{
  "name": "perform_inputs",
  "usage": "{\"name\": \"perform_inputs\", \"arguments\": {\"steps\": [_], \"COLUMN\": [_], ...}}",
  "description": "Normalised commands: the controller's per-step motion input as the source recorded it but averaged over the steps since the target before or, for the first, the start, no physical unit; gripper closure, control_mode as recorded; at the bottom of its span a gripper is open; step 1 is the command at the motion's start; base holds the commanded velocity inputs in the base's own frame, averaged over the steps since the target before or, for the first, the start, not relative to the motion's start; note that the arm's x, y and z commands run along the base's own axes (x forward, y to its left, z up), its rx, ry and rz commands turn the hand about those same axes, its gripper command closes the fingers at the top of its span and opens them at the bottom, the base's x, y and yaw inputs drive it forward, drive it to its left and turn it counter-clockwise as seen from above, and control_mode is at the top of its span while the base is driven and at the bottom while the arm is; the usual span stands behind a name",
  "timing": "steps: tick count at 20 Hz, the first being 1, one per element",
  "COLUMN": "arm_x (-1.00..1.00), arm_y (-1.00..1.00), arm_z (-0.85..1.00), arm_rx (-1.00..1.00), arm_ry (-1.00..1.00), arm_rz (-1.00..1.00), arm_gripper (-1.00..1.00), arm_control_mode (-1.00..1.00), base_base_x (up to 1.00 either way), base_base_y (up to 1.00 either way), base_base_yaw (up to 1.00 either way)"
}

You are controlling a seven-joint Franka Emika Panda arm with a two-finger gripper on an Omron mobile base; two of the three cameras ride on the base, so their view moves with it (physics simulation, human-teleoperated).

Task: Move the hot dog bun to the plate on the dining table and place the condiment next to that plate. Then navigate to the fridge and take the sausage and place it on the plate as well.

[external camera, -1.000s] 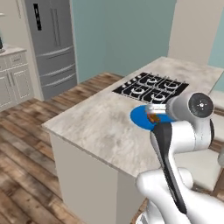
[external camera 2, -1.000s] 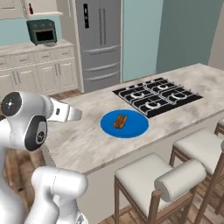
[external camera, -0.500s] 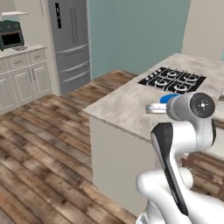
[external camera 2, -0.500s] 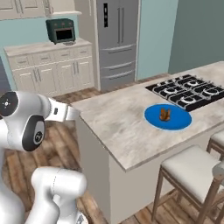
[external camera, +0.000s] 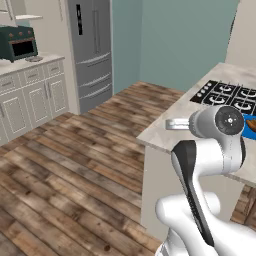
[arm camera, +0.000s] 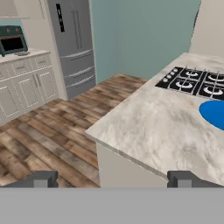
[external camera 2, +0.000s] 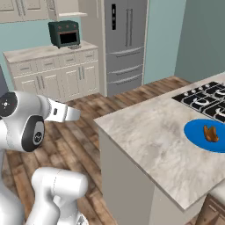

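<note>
The blue plate lies on the marble island with the brown hot dog bun on it. In the left base view the plate and bun sit at the right edge, partly behind my arm. The hand view catches the plate's left part. My gripper is open and holds nothing, hovering off the island's near corner, away from the plate. The steel fridge stands across the floor with its doors shut, also seen as the fridge at the back.
A black cooktop is set into the island beyond the plate. White cabinets with a dark green toaster oven stand left of the fridge. Wooden floor stretches between the island and the fridge.
The whole picture has shifted: the base has moved, so the island and plate now sit further right and so do the fridge and cabinets. The gripper stays open and empty.
</note>
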Motion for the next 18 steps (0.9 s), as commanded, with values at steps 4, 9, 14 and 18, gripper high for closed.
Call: {"name": "perform_inputs", "arguments": {"steps": [4,9,14,18], "arm_x": [0.0,0.0,0.0,0.0], "arm_y": [0.0,0.0,0.0,0.0], "arm_z": [0.0,0.0,0.0,0.0], "arm_rx": [0.0,0.0,0.0,0.0], "arm_ry": [0.0,0.0,0.0,0.0], "arm_rz": [0.0,0.0,0.0,0.0], "arm_gripper": [-1.0,-1.0,-1.0,-1.0], "arm_control_mode": [1.0,1.0,1.0,1.0], "base_base_x": [0.52,0.55,0.6,0.51], "base_base_y": [1.0,0.95,0.93,0.78], "base_base_yaw": [-0.25,-0.29,-0.28,-0.21]}}
